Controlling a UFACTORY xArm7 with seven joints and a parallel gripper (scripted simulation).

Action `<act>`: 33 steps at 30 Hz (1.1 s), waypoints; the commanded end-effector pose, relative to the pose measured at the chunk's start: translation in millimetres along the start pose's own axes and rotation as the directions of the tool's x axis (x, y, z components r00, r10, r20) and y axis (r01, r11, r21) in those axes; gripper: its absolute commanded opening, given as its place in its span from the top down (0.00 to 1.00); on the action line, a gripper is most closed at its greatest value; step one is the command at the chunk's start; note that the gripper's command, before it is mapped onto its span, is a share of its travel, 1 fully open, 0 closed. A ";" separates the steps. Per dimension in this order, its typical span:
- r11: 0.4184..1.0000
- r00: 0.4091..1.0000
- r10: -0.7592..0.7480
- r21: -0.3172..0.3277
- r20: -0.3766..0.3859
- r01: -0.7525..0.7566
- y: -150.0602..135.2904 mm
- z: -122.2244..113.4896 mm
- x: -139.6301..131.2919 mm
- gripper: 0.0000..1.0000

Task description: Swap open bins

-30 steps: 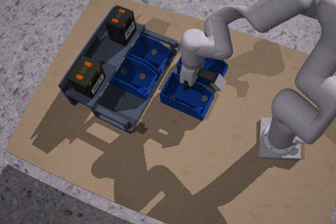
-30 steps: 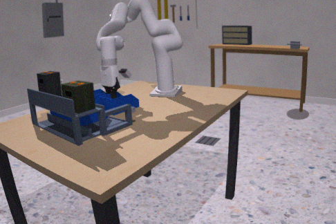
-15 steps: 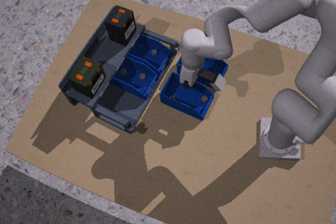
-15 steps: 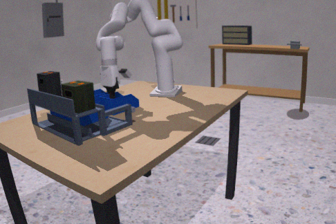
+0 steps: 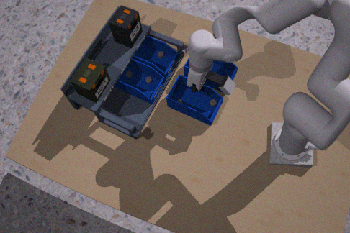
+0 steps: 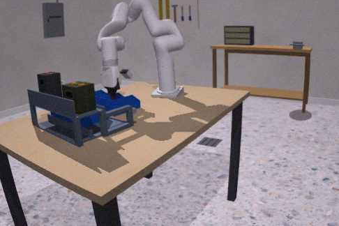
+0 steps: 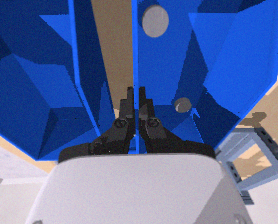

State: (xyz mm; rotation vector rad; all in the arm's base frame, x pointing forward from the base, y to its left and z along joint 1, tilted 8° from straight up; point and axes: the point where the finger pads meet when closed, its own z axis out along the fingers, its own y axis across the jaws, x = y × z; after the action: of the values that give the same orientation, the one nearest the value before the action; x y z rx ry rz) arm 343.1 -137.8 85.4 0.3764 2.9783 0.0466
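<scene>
Two blue open bins stand side by side on the table in front of the shelf. The nearer bin has grey round parts in it. The farther bin looks empty and is partly hidden by the arm; it also shows in the wrist view. My gripper points down over the long side wall of the bin with parts. In the wrist view my fingers are shut on that thin wall, with bare table between the two bins. The shelf's nearest place is vacant.
Two more blue bins with parts stand on the shelf. A black box and a green box stand on its upper board. The arm's base is at the right.
</scene>
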 end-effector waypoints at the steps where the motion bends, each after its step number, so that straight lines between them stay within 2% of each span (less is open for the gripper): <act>1: 1.000 1.000 0.000 0.001 0.003 0.000 -0.1 -0.8 -1.1 1.00; 13: 1.000 1.000 0.000 0.000 0.003 0.000 -0.1 -1.9 -1.1 1.00; 22: 1.000 1.000 0.000 0.001 0.003 0.000 -0.1 -23.9 -1.0 1.00; 33: 1.000 1.000 0.000 0.001 0.003 0.000 -0.1 -28.2 -1.0 1.00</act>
State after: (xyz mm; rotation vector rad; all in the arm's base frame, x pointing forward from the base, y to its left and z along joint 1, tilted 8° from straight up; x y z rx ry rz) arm 339.5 -138.2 111.4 0.3765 2.9785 0.0465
